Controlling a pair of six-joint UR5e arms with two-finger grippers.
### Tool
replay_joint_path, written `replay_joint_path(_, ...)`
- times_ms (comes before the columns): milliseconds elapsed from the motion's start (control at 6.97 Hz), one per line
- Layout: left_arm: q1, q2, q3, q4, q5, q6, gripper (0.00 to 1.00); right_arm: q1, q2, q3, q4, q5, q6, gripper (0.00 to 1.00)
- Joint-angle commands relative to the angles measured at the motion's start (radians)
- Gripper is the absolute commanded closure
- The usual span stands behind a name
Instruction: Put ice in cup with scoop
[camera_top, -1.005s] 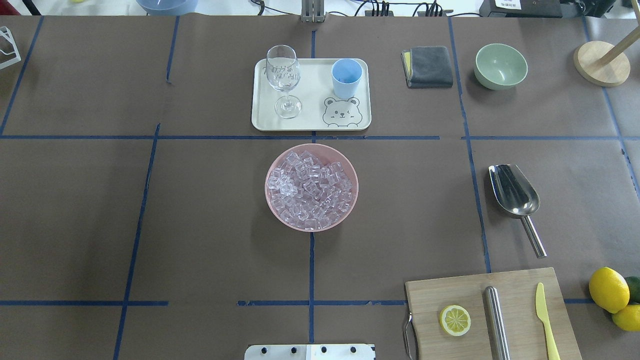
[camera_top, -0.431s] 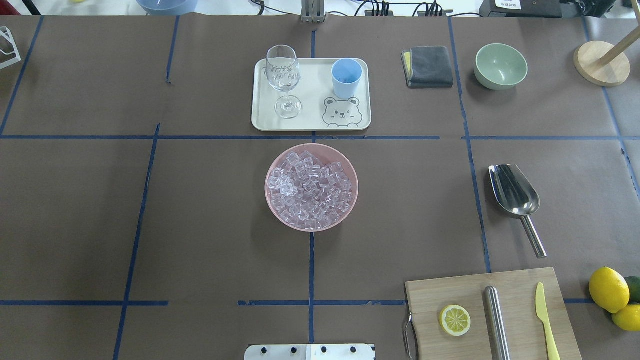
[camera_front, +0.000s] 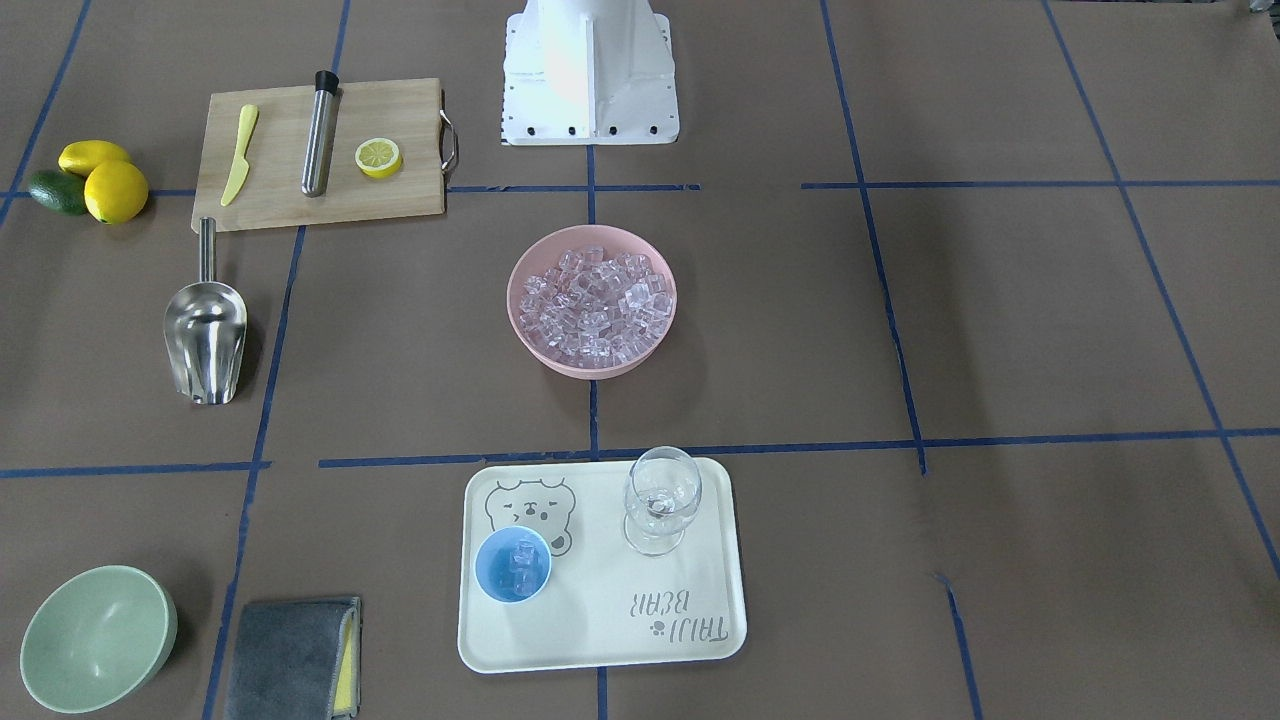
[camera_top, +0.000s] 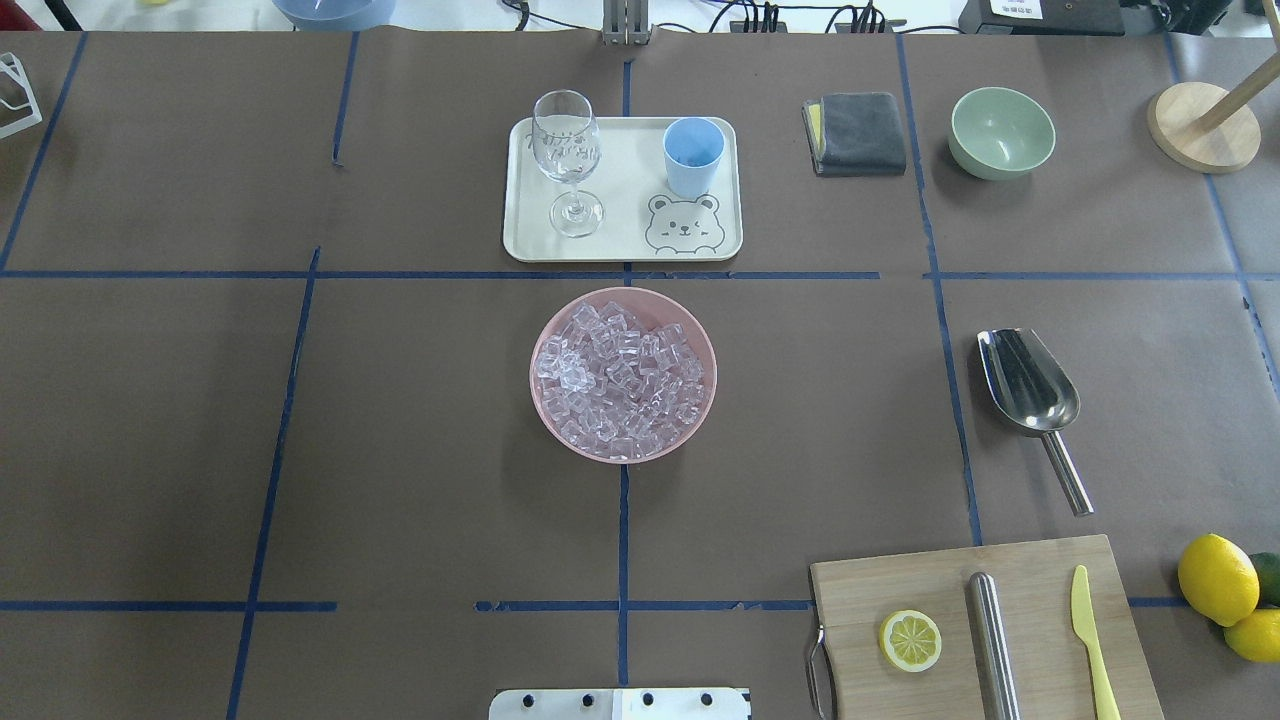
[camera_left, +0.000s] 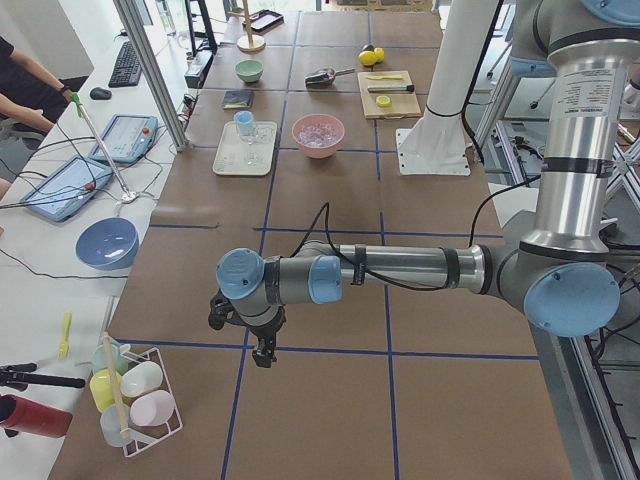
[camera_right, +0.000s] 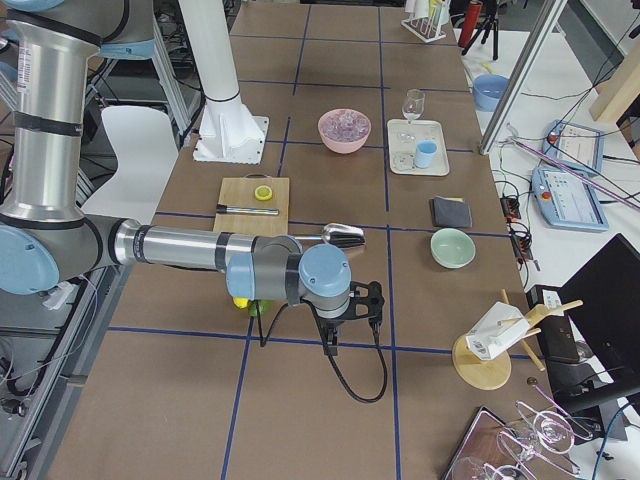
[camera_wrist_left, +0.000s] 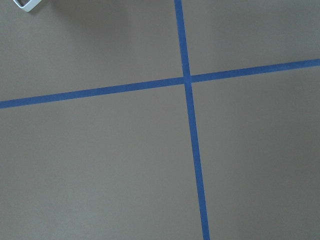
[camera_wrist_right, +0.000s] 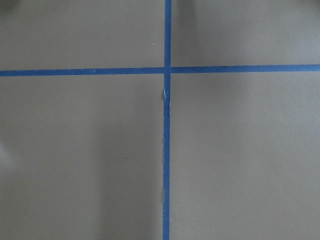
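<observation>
The ice fills a pink bowl at the table's middle. The light-blue cup stands on the white tray; the front-facing view shows a few ice cubes inside the cup. The steel scoop lies free on the table at the right, handle toward the robot. My left gripper shows only in the exterior left view, far from these things. My right gripper shows only in the exterior right view. Both are open.
A clear wine glass stands on the tray beside the cup. A cutting board holds a lemon half, a steel tube and a yellow knife. Lemons, a green bowl, a grey cloth and a wooden stand sit on the right.
</observation>
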Motion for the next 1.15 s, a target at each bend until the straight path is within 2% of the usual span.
replay_joint_path(0, 0.000, -0.001, -0.003, -0.001, 0.001, 0.000, 0.00, 0.007, 0.005, 0.037, -0.048, -0.008, -0.003, 0.00)
replay_joint_path(287, 0.000, -0.005, -0.003, 0.000, 0.000, 0.000, 0.00, 0.004, 0.070, 0.014, -0.050, -0.072, -0.003, 0.00)
replay_joint_path(1005, -0.002, 0.003, -0.003, -0.003, 0.009, -0.035, 0.00, -0.013, 0.088, -0.019, -0.040, -0.070, 0.014, 0.00)
